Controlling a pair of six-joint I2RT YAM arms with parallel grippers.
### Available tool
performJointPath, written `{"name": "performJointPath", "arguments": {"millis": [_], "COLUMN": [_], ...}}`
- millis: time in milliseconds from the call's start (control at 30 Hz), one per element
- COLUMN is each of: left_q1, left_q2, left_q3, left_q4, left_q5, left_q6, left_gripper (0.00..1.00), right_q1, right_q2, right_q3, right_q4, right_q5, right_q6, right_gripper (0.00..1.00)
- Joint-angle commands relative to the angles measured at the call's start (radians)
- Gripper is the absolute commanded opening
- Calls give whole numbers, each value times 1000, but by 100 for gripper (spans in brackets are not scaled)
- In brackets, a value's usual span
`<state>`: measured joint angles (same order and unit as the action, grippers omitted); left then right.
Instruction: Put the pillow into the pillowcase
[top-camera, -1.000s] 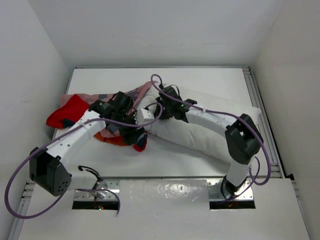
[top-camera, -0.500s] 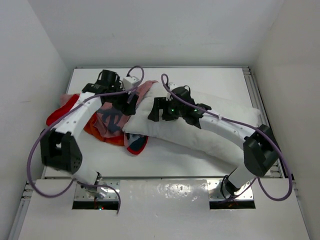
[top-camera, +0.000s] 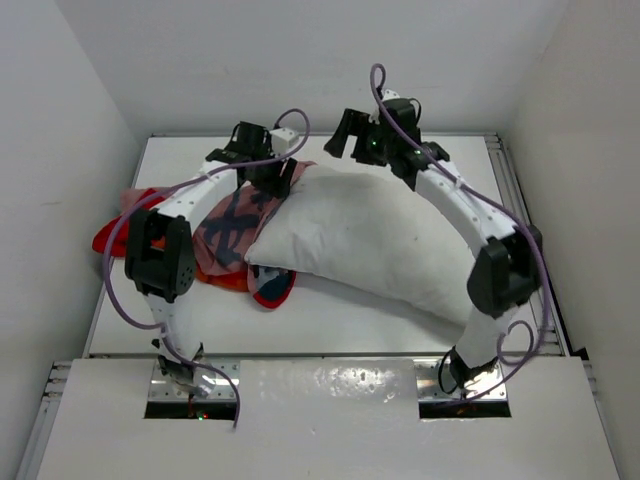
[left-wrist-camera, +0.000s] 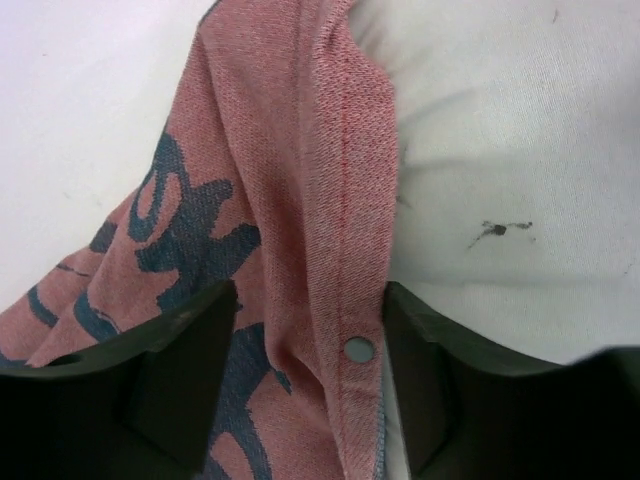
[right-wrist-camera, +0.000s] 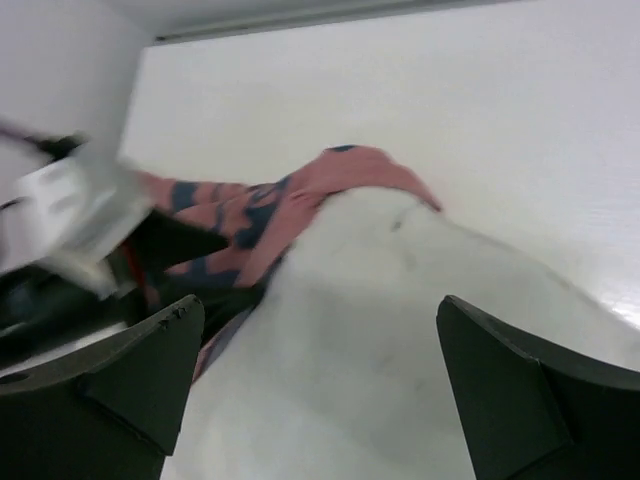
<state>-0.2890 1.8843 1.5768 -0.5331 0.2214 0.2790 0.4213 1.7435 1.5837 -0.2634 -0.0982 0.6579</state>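
**Top view:** The pillow (top-camera: 385, 240) lies on the white table (top-camera: 420, 155). Its long axis runs diagonally, with 1 pointed corner toward the far left and the other end toward the near right. The pillowcase (top-camera: 222, 225) is crumpled against its left end, and a red flap shows under the near-left corner. The left gripper (top-camera: 278, 172) sits at the far-left corner, where case meets pillow. The right gripper (top-camera: 345, 135) hangs over the table's far edge, clear of the pillow. Plain white walls (top-camera: 90, 90) close in 3 sides.

**Left wrist:** The left gripper (left-wrist-camera: 310, 300) has its jaws closing around a fold of the pillowcase (left-wrist-camera: 300, 180) hem, which carries a metal snap (left-wrist-camera: 357, 349). The pillow (left-wrist-camera: 500, 130) lies just beside the hem and bears a dark smudge (left-wrist-camera: 497, 230).

**Right wrist:** The right gripper (right-wrist-camera: 318, 310) has its jaws spread wide with nothing between them. Below it, the pillowcase (right-wrist-camera: 260, 215) wraps the pillow's (right-wrist-camera: 400, 350) far corner.
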Motion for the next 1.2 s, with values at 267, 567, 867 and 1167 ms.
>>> {"name": "performJointPath", "arguments": {"millis": [267, 567, 867, 1167], "left_q1": [-56, -140, -262, -286], "left_q2": [62, 9, -63, -162], "left_q3": [60, 284, 250, 167], "left_q4": [16, -122, -199, -315], "left_q5": [78, -40, -93, 73], "left_q6": [-31, -28, 88, 101], "left_gripper": [30, 0, 0, 0], "right_q1": [8, 65, 123, 12], "right_q2": [292, 150, 19, -55], "right_q3": [72, -171, -264, -467], "right_q4": [-50, 142, 331, 681], "right_q5": [-377, -465, -408, -115], "right_q6": [-180, -126, -64, 278], "right_gripper": [80, 0, 0, 0]}}
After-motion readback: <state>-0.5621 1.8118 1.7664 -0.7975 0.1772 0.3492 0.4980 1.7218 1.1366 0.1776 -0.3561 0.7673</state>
